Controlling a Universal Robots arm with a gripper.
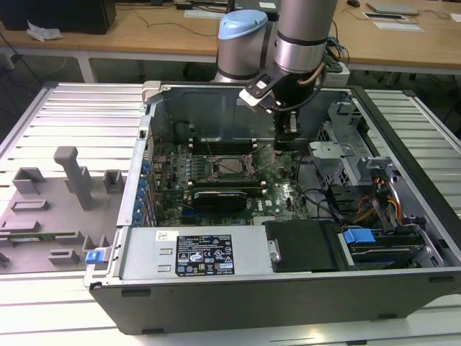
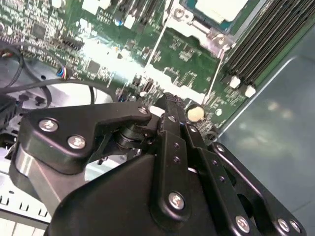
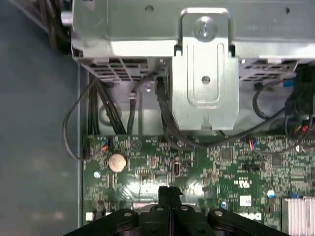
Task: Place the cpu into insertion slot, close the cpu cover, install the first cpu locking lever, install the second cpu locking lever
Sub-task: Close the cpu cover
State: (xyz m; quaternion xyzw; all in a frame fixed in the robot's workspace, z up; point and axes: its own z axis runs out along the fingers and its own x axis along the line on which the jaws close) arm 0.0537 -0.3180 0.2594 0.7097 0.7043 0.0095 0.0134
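We see the jaws pressed together, nothing between them, low over the motherboard (image 3: pixel 236 167), close to its coin cell (image 3: pixel 117 162), the cpu (image 2: pixel 219 6) lying in the motherboard's socket (image 1: pixel 232 167), pale top showing, apart from the jaws

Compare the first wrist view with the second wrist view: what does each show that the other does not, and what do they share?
First wrist view's own: the folded silver sheet-metal drive cage and the black cables looping between it and the board. Second wrist view's own: the pale silver square cpu lying in its socket, with long black memory slots beside it. Shared: the green motherboard, its round silver coin battery, and the black gripper, shut, close over the board.
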